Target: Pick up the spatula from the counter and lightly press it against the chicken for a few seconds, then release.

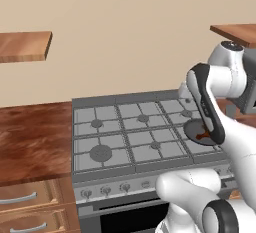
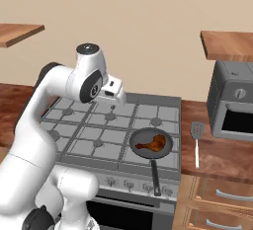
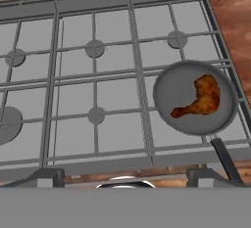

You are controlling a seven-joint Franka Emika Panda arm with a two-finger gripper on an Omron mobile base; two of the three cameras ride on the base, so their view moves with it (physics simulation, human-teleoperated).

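Gripper (image 3: 125, 177) hangs spread wide, empty, over one stove (image 3: 112, 95) (one pan (image 3: 169, 92), one chicken leg (image 3: 201, 97), one spatula (image 2: 196, 145)).

- From the left side, the robot's arm (image 1: 220, 127) stands in front of the pan (image 1: 192, 127). Only a slice of the pan and a small brown bit of the chicken (image 1: 202, 136) can be seen.
- Seen from the hand, the pan handle (image 3: 225, 159) is cut off at the bottom.
- The microwave (image 2: 232, 106) is cut by the right edge.
- The stove knobs (image 2: 144, 187) are too small to read their marks.
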